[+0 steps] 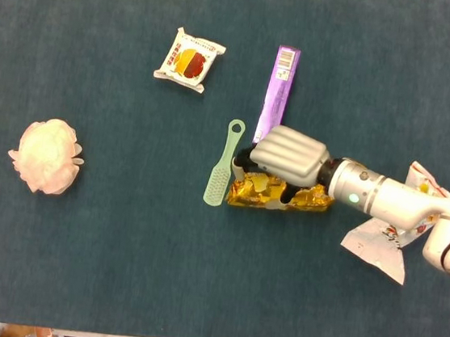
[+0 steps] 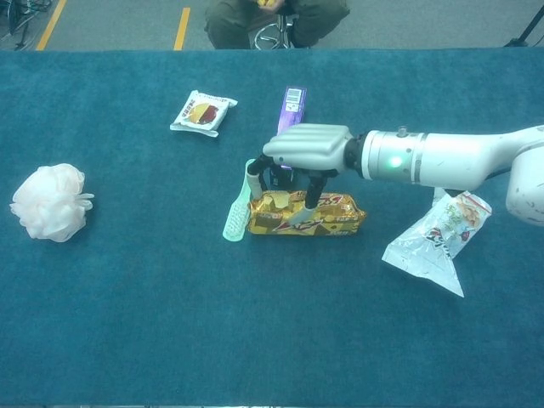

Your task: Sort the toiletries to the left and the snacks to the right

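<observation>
Right hand (image 2: 308,151) grips gold snack bag (image 2: 327,218); green brush (image 2: 239,204) just left, purple box (image 2: 292,106) behind, clear snack bag (image 2: 435,242) right.

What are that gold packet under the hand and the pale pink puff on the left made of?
The gold packet looks like crinkly metallised plastic film: shiny, with creased highlights. The pink puff seems to be gathered nylon mesh, matte and ruffled, though fabric is possible.
</observation>
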Robot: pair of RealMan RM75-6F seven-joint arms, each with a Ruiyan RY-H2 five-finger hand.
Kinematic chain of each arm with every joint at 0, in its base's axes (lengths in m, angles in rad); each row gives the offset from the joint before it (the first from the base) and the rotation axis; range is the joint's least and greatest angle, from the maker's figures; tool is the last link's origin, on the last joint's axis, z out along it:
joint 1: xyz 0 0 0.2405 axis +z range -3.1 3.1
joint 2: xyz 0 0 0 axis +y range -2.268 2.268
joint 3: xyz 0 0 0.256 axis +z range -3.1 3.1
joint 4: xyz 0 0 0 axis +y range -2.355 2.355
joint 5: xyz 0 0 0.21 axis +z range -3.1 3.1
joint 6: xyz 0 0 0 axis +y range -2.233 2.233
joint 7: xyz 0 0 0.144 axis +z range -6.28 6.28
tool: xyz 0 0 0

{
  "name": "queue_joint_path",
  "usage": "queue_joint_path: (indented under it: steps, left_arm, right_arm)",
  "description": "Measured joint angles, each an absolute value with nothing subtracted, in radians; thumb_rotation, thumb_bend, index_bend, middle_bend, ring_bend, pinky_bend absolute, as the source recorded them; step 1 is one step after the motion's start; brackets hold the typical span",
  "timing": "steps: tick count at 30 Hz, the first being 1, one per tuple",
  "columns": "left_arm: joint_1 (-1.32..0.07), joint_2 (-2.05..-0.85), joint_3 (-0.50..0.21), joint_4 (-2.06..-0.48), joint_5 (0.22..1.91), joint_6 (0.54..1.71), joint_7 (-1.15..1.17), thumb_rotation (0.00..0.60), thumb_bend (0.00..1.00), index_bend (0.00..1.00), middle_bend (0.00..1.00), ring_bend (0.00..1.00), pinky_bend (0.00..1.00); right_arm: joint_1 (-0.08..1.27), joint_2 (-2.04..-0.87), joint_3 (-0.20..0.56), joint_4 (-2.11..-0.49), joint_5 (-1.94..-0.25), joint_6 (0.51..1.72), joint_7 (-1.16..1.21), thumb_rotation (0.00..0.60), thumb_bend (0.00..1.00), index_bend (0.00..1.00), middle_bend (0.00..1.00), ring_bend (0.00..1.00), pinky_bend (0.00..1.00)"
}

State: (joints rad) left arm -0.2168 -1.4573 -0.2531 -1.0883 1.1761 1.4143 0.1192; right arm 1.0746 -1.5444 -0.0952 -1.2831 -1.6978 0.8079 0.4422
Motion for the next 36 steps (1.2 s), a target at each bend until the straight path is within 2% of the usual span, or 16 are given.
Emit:
queue_joint_path:
  steps: [7,16,23,36]
  left_arm:
    - [-0.216,-1.458,-0.255,-1.089,1.174,1.412,0.121,0.600,0.14,0.42,0.34,0.31,0.46]
    - [-0.219,-1.461,-0.256,-1.090,1.175,1.407,0.128,0.600,0.14,0.42,0.34,0.31,0.46]
    - [-0.228,-1.469,-0.256,-1.092,1.176,1.400,0.145,0.600,0.14,0.42,0.34,0.31,0.46]
    - [-0.239,-1.488,-0.254,-1.091,1.181,1.394,0.158,0.600,0.14,0.42,0.34,0.31,0.46]
  right_arm:
    - [1.051,-1.505,-0.086,-1.297,-1.694,0.862,0.475,0.600,0.17,0.47,0.66,0.59,0.75]
    - [0.991,-1.382,-0.088,-1.364,-1.682,0.945,0.538,0.600,0.17,0.48,0.67,0.60,0.76]
    - [0.906,-1.262,-0.118,-1.437,-1.687,1.039,0.573,0.600,0.17,0.48,0.67,0.60,0.76]
    - [0.775,-1.133,-0.196,-1.523,-1.714,1.104,0.595,0.600,0.17,0.48,0.67,0.60,0.76]
